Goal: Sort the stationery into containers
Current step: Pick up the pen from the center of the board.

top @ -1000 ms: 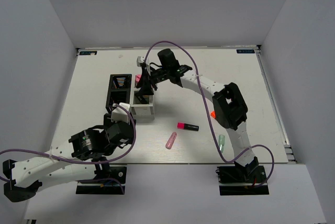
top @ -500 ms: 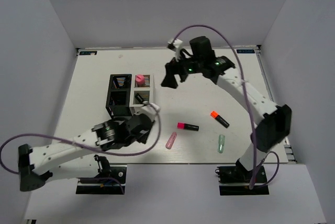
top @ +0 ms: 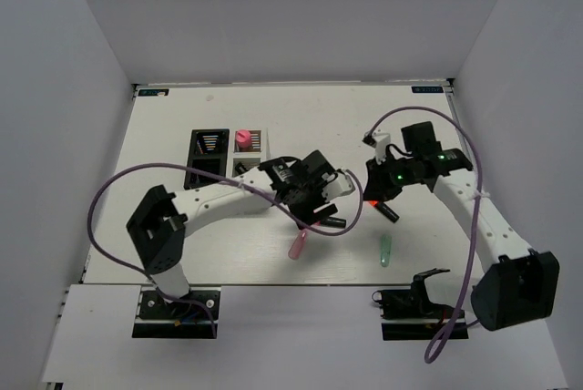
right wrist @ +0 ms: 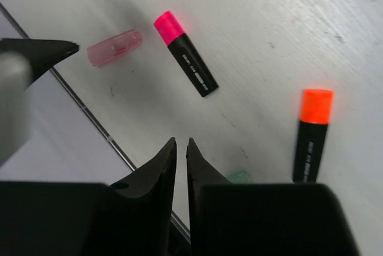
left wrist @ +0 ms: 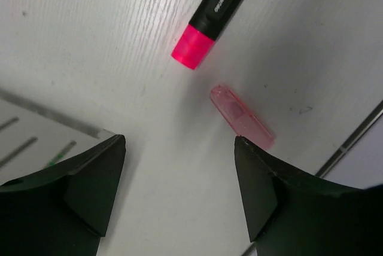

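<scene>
- The left gripper (left wrist: 179,148) hangs wide open and empty over the pink highlighter (left wrist: 218,11) and the pink stick (left wrist: 242,118), near the middle of the table's (top: 164,130) near edge.
- The right gripper (right wrist: 181,147) is clenched on nothing, above the orange highlighter (right wrist: 312,134).
- The mint stick (top: 385,250) lies closer to the near edge.
- The black organizer (top: 208,155) and white organizer (top: 261,142) stand side by side toward the far-left corner.
- The fat marker (top: 242,138) stands in the white organizer's far compartment.

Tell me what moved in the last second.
The left gripper swung out from the near-left corner and hovers open by the pink-capped highlighter. The right gripper left the white organizer and swung right toward the orange-capped highlighter, shut. Both highlighters, pale pink stick, mint stick and black organizer stayed put.
</scene>
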You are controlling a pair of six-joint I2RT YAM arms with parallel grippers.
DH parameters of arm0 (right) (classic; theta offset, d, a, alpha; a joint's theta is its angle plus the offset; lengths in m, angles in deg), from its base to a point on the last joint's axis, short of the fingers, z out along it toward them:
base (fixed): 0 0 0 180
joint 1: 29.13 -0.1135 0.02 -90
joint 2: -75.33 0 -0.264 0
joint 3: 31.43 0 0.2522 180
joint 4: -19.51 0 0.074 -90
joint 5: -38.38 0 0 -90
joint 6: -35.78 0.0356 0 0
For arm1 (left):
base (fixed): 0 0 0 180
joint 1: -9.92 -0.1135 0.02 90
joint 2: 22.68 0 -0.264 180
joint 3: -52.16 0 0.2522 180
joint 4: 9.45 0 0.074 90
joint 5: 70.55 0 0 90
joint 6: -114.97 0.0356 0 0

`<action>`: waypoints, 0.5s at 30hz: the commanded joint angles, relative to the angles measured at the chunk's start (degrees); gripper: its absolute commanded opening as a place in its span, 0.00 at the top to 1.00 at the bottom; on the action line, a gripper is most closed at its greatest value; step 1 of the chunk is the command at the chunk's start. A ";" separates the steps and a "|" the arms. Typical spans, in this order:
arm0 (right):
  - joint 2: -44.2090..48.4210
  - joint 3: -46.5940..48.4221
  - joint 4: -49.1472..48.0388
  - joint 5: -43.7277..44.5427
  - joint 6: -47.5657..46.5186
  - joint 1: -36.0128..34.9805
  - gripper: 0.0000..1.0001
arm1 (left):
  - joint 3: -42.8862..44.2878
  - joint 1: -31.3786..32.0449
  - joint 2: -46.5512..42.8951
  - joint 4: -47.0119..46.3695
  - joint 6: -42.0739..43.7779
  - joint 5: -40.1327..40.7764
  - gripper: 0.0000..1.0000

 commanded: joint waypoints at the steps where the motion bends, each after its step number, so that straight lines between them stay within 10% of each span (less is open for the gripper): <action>1: 4.70 -1.19 -1.49 0.62 -2.58 2.77 0.82 | 5.51 -1.65 2.90 1.40 11.38 -9.32 0.17; 15: 5.41 -2.51 -0.27 -0.17 -4.51 7.34 0.68 | 16.24 -2.18 19.60 -1.15 12.02 -17.68 0.17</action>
